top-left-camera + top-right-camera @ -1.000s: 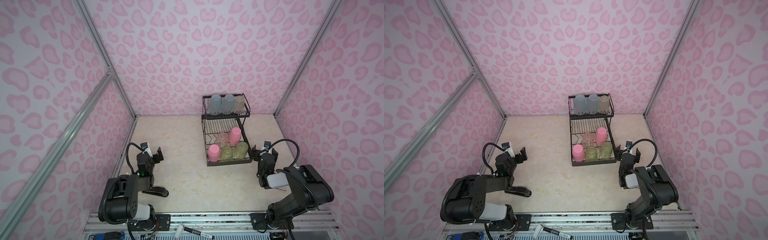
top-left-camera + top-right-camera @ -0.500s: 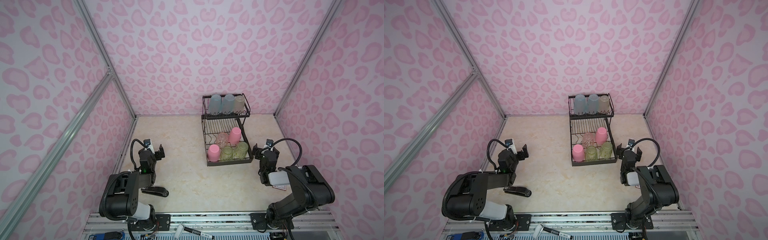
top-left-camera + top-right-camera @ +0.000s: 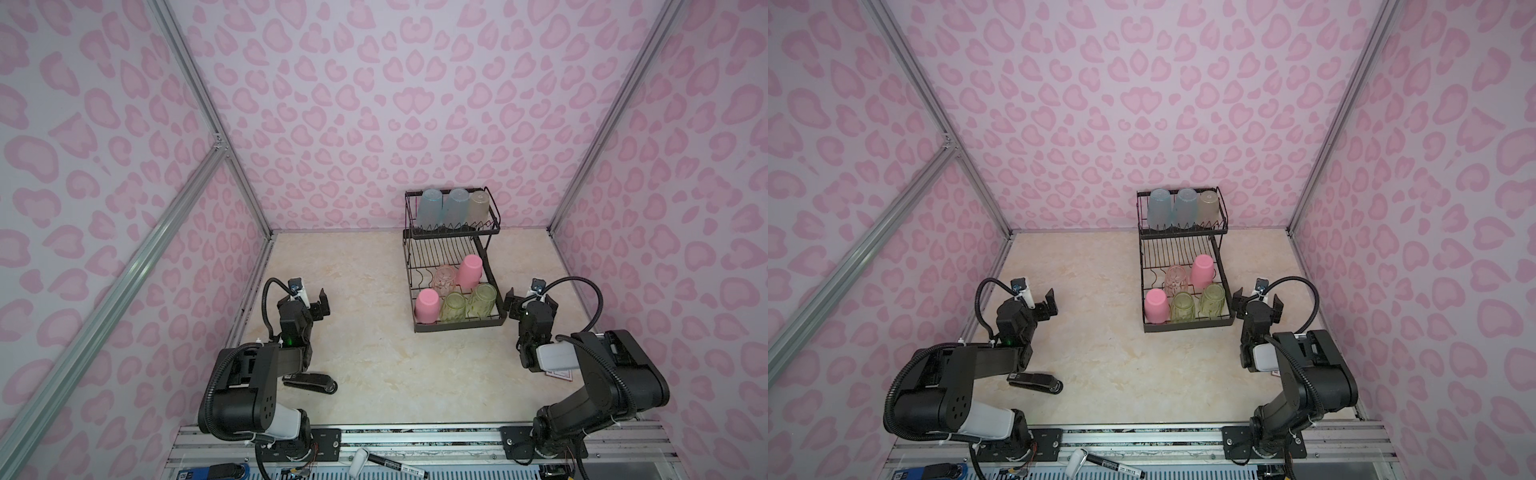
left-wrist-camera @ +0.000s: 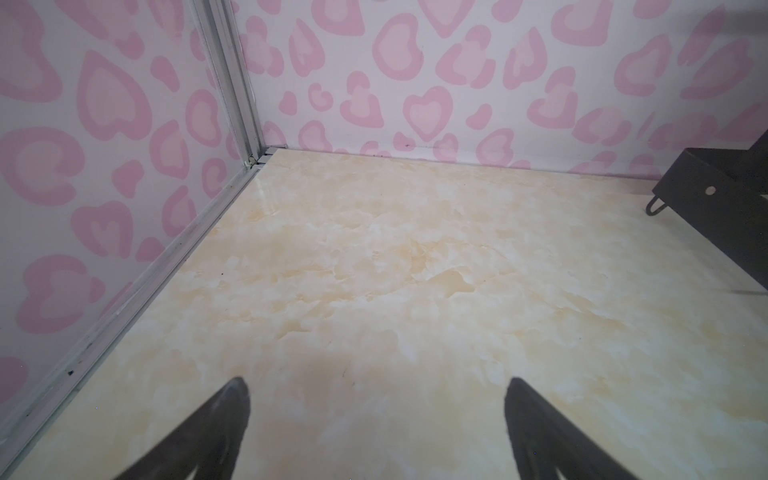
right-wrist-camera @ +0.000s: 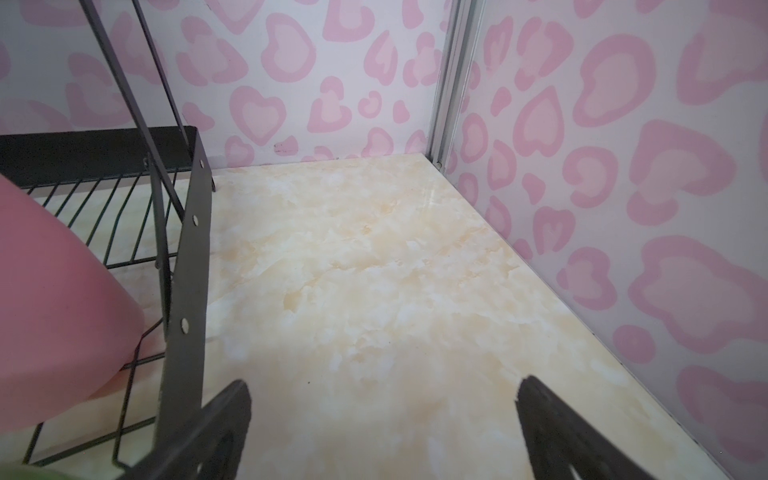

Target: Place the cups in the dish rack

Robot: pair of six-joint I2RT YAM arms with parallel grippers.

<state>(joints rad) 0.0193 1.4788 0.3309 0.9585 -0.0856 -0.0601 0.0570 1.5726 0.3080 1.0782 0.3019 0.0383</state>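
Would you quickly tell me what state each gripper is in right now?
Left gripper: open, holding nothing.
Right gripper: open, holding nothing.

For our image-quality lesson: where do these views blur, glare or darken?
Right wrist view: the opaque pink plastic cup looms close and blurred; left wrist view: a glare streak on the cream marbled tabletop; both top views: the corners darken.
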